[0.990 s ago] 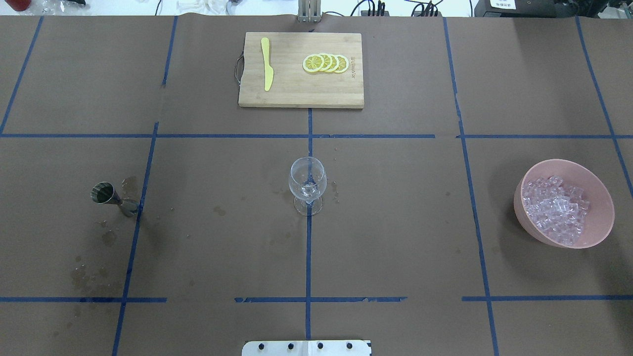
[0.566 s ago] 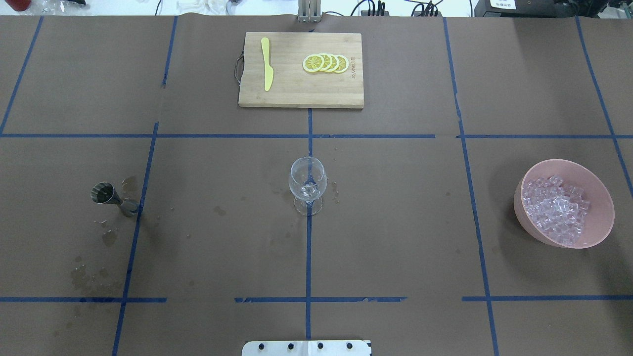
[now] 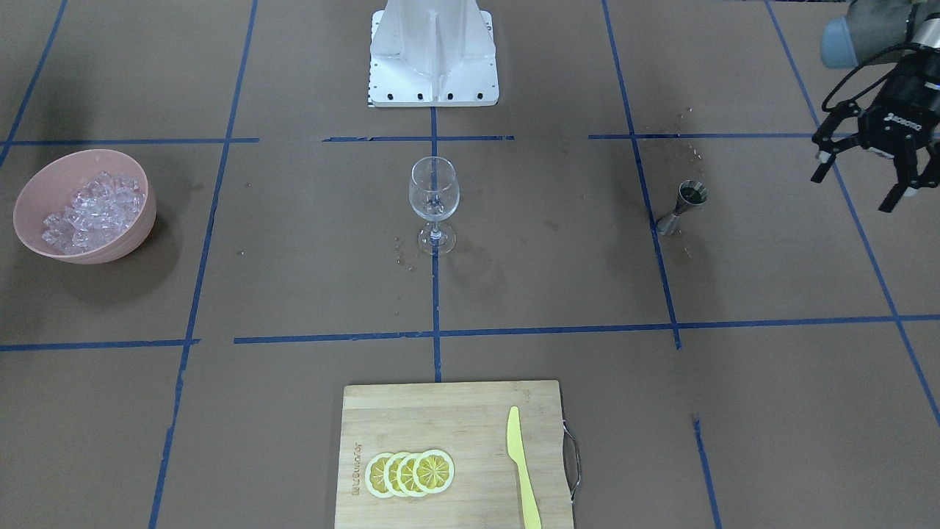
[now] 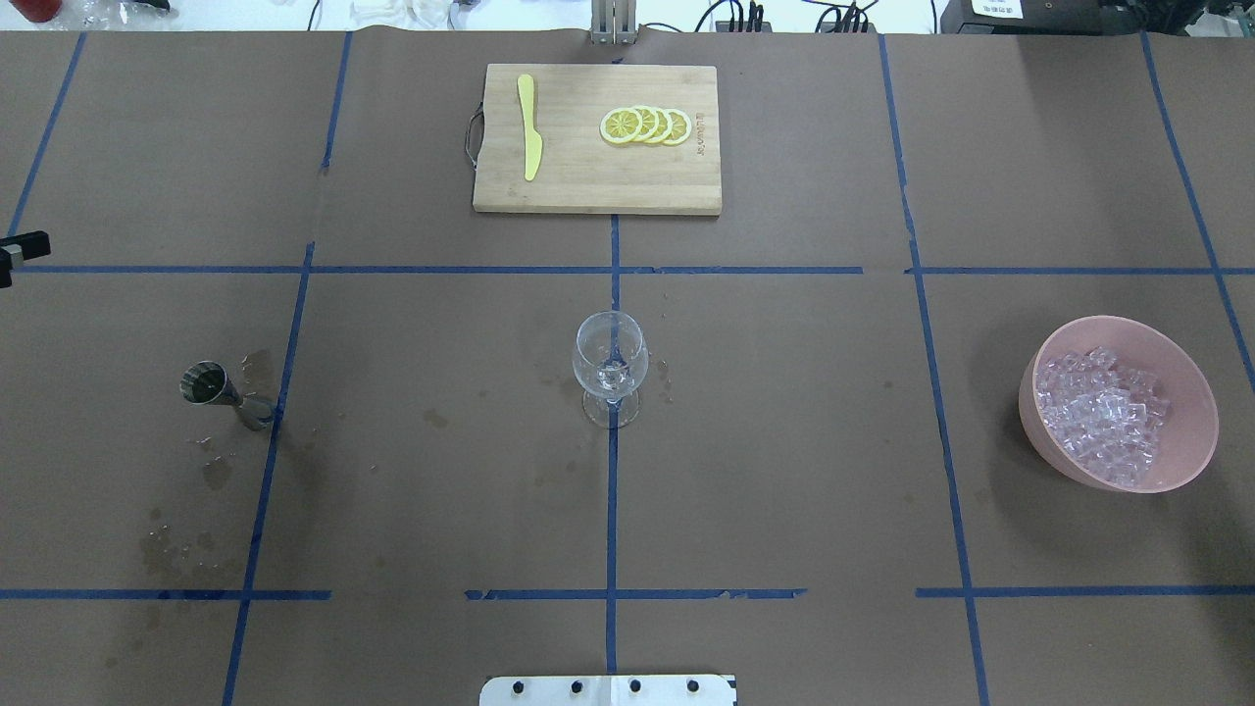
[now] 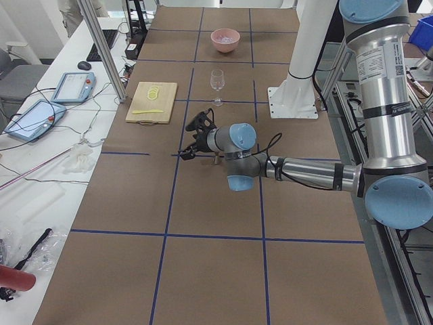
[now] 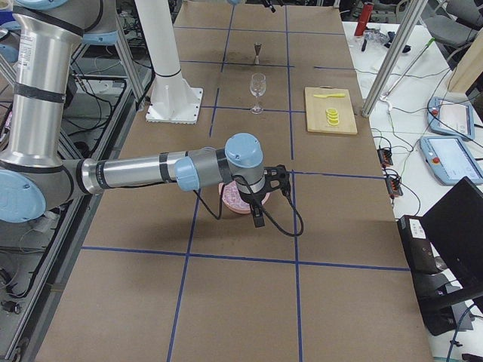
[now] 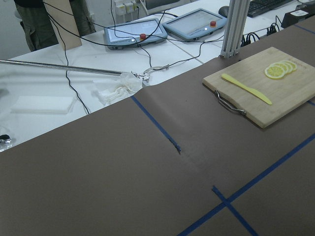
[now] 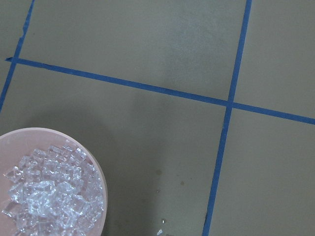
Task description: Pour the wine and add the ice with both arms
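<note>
Slippery, light clear ice cubes [image 3: 92, 206] sit heaped in the round pink bowl [image 3: 114, 252] at the bench's [image 3: 294, 286] right end, best pinched across flat faces, while the right tool [image 6: 270, 200] waits nearby, open and empty, and the left tool [image 3: 858, 187] hangs spread and empty.

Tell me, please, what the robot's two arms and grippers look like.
Both the left arm and right arm are silver-grey tubes with light blue joint caps. The left gripper and right gripper are black, two-fingered, with looping black cables; the left bears white lettering.
</note>
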`<state>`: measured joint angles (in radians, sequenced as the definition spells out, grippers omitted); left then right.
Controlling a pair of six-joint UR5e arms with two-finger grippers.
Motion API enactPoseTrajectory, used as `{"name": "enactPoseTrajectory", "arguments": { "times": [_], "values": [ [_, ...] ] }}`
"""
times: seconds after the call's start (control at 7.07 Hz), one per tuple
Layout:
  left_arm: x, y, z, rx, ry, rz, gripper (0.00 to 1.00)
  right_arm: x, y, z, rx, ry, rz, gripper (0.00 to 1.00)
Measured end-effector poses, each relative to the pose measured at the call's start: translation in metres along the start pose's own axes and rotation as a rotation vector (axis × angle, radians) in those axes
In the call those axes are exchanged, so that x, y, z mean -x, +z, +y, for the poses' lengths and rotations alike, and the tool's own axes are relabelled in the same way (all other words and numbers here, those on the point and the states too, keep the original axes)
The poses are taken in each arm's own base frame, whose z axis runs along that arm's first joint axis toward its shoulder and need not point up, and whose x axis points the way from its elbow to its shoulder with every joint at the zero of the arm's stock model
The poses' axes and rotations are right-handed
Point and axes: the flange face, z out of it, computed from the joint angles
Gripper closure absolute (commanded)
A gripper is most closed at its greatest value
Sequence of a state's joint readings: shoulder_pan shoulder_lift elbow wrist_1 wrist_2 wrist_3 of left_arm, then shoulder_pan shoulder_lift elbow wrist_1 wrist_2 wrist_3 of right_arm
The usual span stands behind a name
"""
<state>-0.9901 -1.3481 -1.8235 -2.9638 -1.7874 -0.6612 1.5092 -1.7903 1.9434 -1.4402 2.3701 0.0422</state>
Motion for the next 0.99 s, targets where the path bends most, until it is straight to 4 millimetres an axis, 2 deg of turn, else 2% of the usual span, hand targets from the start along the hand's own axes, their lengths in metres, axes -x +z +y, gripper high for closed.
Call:
{"name": "enactPoseTrajectory", "arguments": {
  "times": [0.42,0.85,0.99],
  "values": [
    [-0.064,0.024,0.051,-0.142,-0.068,-0.087,0.01,0.000,0.000,0.001,0.001,0.000,0.000,0.00],
    [-0.132,0.038,0.116,-0.229,-0.090,-0.173,0.01,0.000,0.000,0.001,0.001,0.001,0.000,0.00],
    [-0.148,0.040,0.137,-0.248,-0.092,-0.191,0.01,0.000,0.000,0.001,0.001,0.001,0.001,0.00]
  ]
}}
